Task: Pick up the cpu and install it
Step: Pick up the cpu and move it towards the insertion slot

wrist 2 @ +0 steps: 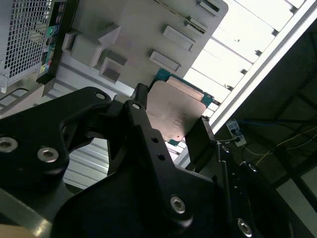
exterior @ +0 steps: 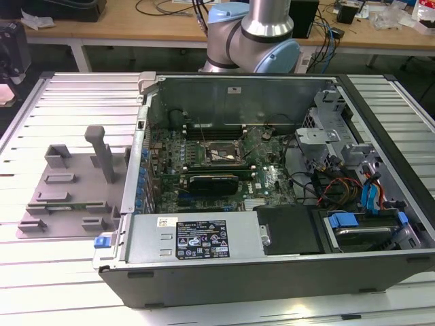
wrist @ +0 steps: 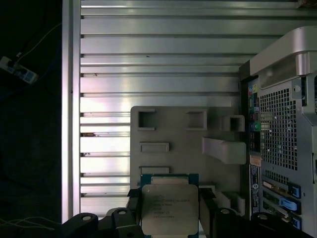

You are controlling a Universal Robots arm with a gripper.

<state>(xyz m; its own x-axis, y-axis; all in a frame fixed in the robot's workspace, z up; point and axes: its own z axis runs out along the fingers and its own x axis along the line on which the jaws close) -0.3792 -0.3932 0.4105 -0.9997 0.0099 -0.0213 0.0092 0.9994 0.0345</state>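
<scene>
Pinching the cpu [wrist: 170, 209] by opposite edges with our claw [wrist: 169, 203], we reckon it's light, stiff, pretty fragile.

Cut off at the exterior view's upper edge: the arm [exterior: 257, 34]. Cropped by the picture's edge in the first wrist view: the cpu [wrist: 170, 208], side rims covered by fingers [wrist: 206, 210] of the gripper [wrist: 170, 220]. In the second wrist view, one cpu corner lost behind black gripper links. Part of the grey tray [wrist: 168, 131] masked under the cpu. Cpu lid print too small to read.
</scene>
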